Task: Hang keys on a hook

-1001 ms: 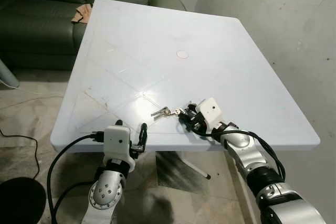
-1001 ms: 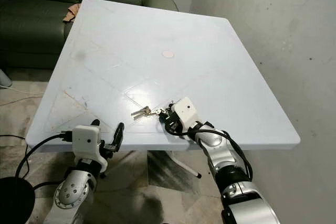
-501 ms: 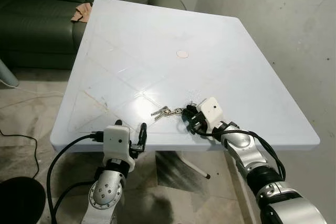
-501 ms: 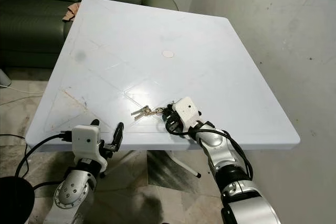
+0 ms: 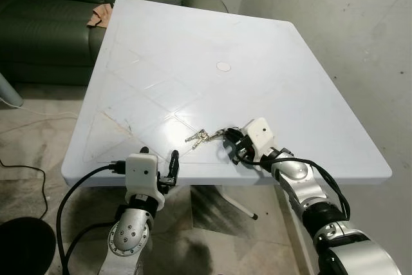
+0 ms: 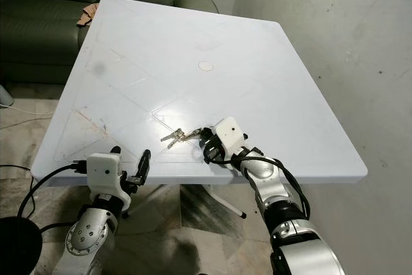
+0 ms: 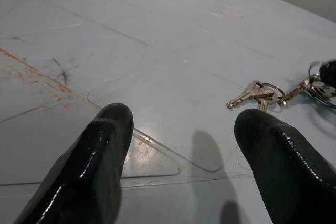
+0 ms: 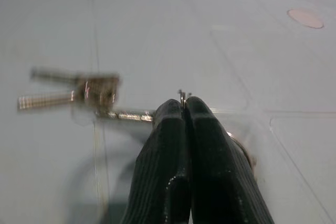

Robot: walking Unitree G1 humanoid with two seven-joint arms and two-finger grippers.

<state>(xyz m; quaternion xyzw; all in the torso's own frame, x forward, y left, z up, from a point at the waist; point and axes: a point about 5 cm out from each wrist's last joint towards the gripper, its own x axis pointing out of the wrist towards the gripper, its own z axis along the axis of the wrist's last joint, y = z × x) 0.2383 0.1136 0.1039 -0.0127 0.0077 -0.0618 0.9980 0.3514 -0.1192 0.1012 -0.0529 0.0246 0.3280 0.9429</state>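
Keys: small silver metal bunch on a ring (image 5: pixel 198 136) lay on white plastic surface (image 5: pixel 193 49). Right claw (image 5: pixel 230 141) pinched shut on ring end. Left claw (image 5: pixel 159 159) gaped empty. Judged light, slippery, jangly; ring the best hold.

You were in a home, in a simple living room. A dark green leather sofa (image 5: pixel 77 11) stood behind the white plastic table (image 5: pixel 270 49). The floor (image 5: pixel 32 140) was of pale marbled tiles, and the wall (image 5: pixel 347 24) beside the table was bare grey plaster with stains.
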